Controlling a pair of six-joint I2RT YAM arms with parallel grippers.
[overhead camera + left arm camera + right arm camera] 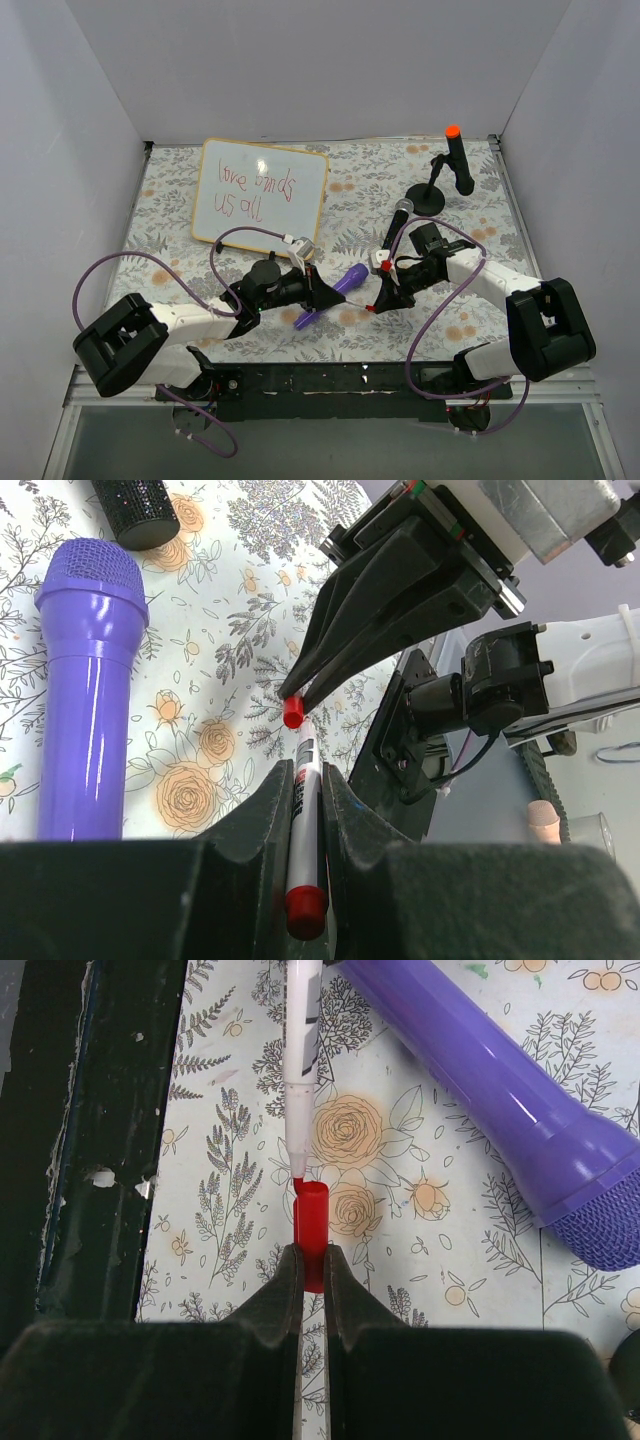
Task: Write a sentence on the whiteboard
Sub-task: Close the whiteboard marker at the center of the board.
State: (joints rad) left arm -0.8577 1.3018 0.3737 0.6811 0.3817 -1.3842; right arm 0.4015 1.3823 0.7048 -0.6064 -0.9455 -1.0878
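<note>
**Capping the Marker**

Set at the back of the worktop (480, 200), out of the arms' way: whiteboard (305, 215), red sentence (245, 182) across it. Pinched in the left jaws, near centre: marker (303, 810), held steady. Squeezed in the right jaws: red cap (311, 1225), mouth at the tip, probably for closing.

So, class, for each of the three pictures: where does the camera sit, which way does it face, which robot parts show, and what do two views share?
Top external: above and behind the robot, looking down on the table; left arm, right arm, whiteboard and sentence show.
Left wrist: on the left arm, facing along the left pincer, shut on the marker, toward the right pincer.
Right wrist: on the right arm, looking down past its pincer, shut on the cap.
Shared: both wrist views show marker, cap, purple microphone.
</note>
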